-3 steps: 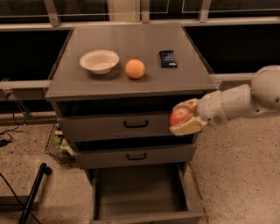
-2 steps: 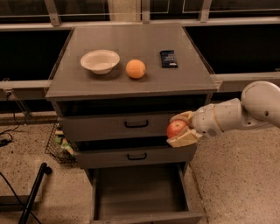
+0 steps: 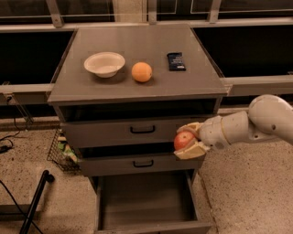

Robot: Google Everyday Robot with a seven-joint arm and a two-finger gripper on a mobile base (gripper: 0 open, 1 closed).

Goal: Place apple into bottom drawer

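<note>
Grey cabinet [image 3: 137, 50], bottom drawer [image 3: 146, 201] standing open at the near side. Gripper [image 3: 185, 142], jaws clamped on the apple [image 3: 182, 139], hangs at the right end of the middle drawer [image 3: 114, 165]: carrying step. Next it likely must descend leftward over the open drawer.

A grey metal cabinet [image 3: 137, 50] is standing against a run of dark glazed panels [image 3: 249, 50] that are showing almost nothing but black. Pale metal rails [image 3: 258, 84] are running along the panels on either side, level with the cabinet top, and slanted uprights [image 3: 54, 13] are rising behind. Warm, dim light is falling on a speckled stone floor [image 3: 247, 196]. A wire basket [image 3: 62, 153] is sitting on the floor just beside the cabinet's left flank, black cables [image 3: 9, 136] are trailing nearby, and a black pole [image 3: 34, 201] is slanting across the lower left corner. The gripper [image 3: 185, 141] is hanging at the cabinet's right front.
</note>
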